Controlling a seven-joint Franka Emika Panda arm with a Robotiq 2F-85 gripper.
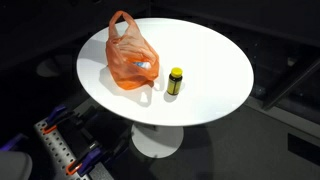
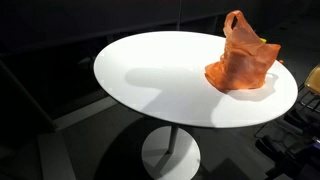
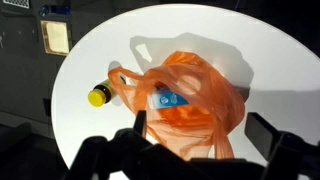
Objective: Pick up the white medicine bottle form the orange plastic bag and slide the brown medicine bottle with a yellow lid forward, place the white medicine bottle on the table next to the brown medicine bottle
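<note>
An orange plastic bag stands on the round white table; it also shows in an exterior view and the wrist view. The white medicine bottle, with a blue label, lies inside the bag's mouth and shows pale through the plastic. The brown medicine bottle with a yellow lid stands on the table beside the bag, also in the wrist view. My gripper is open above the bag, its fingers either side of the bag's near end, holding nothing. It is not in either exterior view.
The table stands on a pedestal base over dark floor. Clamped rails and gear sit below the table's edge. A pale box lies on the floor beyond the far rim.
</note>
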